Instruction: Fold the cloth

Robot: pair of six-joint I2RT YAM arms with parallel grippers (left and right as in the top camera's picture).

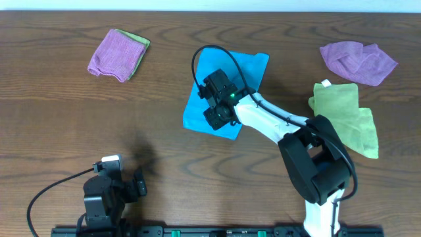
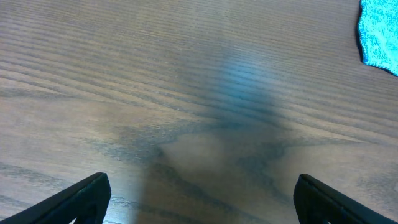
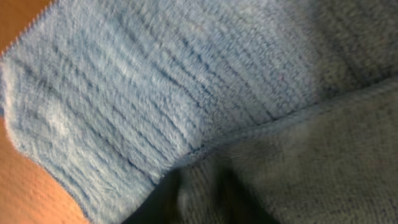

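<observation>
Meanwhile the cloth [image 1: 252, 68] lay near the middle of the counter [image 1: 59, 125], one layer lapped over another. The right pincer [image 3: 196, 204] was down on it, jaws narrow, a ridge of blue pile nipped between its dark fingers [image 3: 160, 200]. The left pincer [image 2: 202, 196] hung wide open and empty over bare wood, the cloth's corner well off to one side.

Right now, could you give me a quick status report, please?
Left pincer open over the table. Right pincer pinching the cloth. Nothing in the way.
</observation>
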